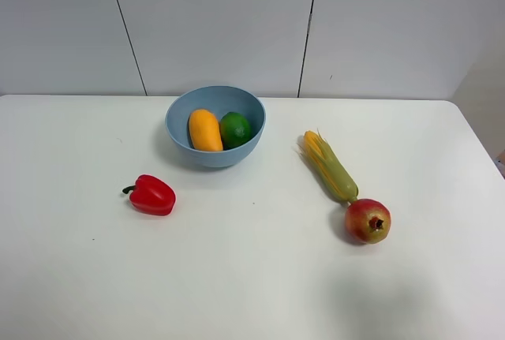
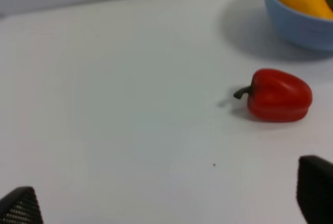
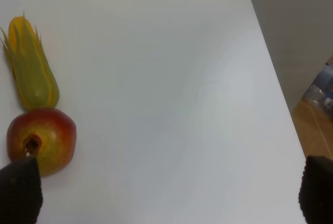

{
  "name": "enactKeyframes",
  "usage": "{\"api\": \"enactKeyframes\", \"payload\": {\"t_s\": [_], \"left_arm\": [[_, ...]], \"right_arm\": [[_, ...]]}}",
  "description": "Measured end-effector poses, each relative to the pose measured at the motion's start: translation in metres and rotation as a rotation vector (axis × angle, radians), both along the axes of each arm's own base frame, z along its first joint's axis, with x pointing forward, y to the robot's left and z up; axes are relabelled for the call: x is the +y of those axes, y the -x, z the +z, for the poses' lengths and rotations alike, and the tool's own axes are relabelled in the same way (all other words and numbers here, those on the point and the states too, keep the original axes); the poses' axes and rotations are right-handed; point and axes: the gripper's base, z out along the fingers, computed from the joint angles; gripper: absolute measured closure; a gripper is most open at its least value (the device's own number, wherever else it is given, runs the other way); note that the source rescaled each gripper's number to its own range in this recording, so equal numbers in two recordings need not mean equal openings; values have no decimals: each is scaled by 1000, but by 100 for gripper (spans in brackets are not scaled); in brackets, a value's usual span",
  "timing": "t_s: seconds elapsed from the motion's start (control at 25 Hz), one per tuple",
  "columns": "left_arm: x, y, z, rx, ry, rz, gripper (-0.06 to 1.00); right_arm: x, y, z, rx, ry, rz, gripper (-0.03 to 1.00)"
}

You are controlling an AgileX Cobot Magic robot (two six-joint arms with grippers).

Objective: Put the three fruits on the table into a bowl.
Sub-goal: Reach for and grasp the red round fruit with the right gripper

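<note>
White table here, plain and matte with rounded corners, backed by pale grey wall panels with dark seams. The light-blue bowl sits toward the back, with mango and lime inside, touching. The pomegranate lies on the tabletop at right, against the corn. The red pepper lies front-left of the bowl. The left gripper is spread wide and holds nothing; the right gripper likewise

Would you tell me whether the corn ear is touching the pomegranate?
Touching: the right wrist view shows the corn ear meeting the pomegranate with no gap.
</note>
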Motion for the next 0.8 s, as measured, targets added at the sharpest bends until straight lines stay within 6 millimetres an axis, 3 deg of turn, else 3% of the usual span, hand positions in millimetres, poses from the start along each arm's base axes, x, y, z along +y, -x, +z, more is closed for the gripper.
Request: {"api": "enactKeyframes", "payload": {"t_s": [0.8], "left_arm": [[0, -1, -2, 7, 27, 7, -4]], "right_arm": [[0, 0, 0, 0, 0, 0, -3]]}}
